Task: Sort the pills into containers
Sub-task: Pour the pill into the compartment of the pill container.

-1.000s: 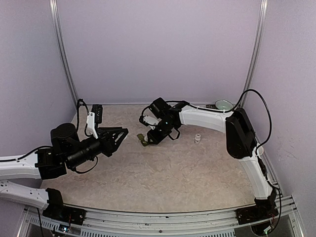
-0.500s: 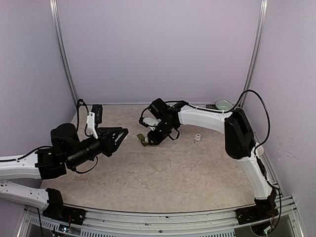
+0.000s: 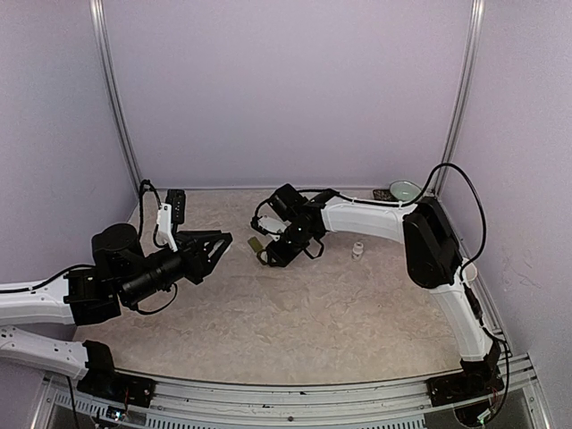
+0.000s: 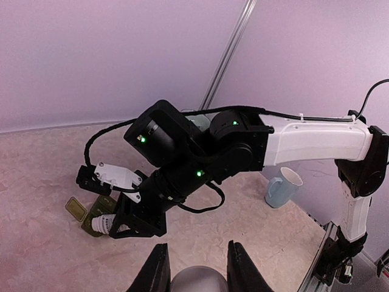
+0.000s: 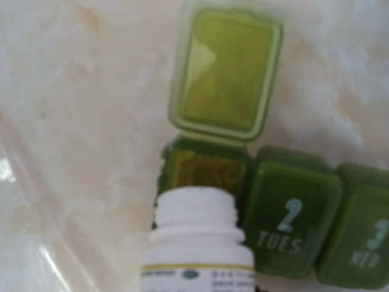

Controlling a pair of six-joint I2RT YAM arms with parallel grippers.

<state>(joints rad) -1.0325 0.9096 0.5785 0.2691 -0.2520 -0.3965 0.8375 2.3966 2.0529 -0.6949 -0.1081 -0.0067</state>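
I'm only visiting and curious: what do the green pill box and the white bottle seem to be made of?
The green pill box: likely translucent plastic, glossy; light shows through its open lid. The white bottle: likely opaque plastic, fairly matte, with moulded threads at its neck.

Both arms are built of white links joined by black joint housings. On the right arm, a black cable is looped behind the elbow, and small green lights are seen on the housings just behind the tool. A white camera block is fitted beside its wrist. The left arm is ended by a black, tapering left gripper with two black fingers.
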